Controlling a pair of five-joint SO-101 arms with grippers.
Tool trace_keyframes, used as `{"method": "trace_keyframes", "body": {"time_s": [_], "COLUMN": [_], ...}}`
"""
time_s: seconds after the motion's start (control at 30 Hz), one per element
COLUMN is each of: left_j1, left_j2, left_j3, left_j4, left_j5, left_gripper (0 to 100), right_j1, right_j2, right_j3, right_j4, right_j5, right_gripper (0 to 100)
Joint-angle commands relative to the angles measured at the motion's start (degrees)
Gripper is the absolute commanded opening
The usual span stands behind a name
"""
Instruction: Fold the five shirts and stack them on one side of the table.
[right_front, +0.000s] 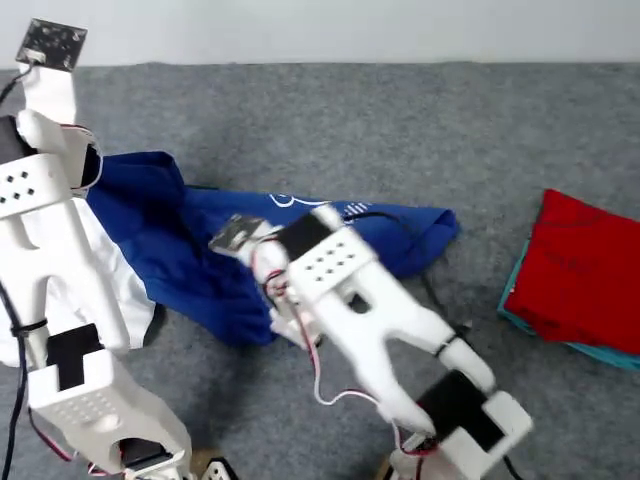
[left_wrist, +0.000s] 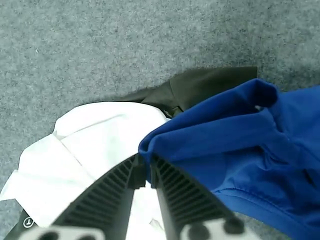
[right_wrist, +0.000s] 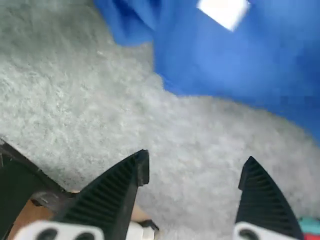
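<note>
Grey carpet (right_front: 400, 130); left pincer (left_wrist: 145, 164) clamps blue shirt (left_wrist: 240, 145) edge

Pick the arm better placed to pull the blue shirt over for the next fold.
Left. The left gripper is shut on an edge of the blue shirt, over the white shirt. The right gripper hangs open above the grey table, holding nothing.

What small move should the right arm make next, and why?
Probably ease the open right gripper onto the nearest edge of the blue shirt and pinch it. The left gripper is shut on another edge of that shirt, while the right hangs open over bare table beside it.
</note>
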Motion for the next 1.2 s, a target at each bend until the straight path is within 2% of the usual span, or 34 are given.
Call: {"method": "trace_keyframes", "body": {"time_s": [0.0,0.23,0.5,0.7,1.0,1.17], "left_j1": [0.18,0.18,0.18,0.26,2.46,3.25], "left_j2": [-0.53,-0.79,-0.88,-0.88,-0.97,-2.02], "left_j3": [-0.66,-0.66,-0.66,-0.66,-0.75,-0.75], "left_j4": [0.09,0.09,0.09,0.09,0.35,0.44], "left_j5": [0.0,0.0,0.09,0.09,0.18,0.18], "left_gripper": [1,1,1,1,1,1], "right_j1": [-1.98,-1.89,1.89,7.52,12.62,15.6], "right_j2": [3.3,12.44,21.14,21.58,21.32,14.99], "right_j3": [-0.35,-0.44,-0.7,-5.98,-23.82,-27.69], "right_j4": [-4.35,-11.12,-13.93,-8.4,7.96,9.01], "right_j5": [-0.62,-0.62,1.93,5.27,11.25,13.54], "right_gripper": [29.2,28.6,12.0,3.7,1.1,1.1]}}
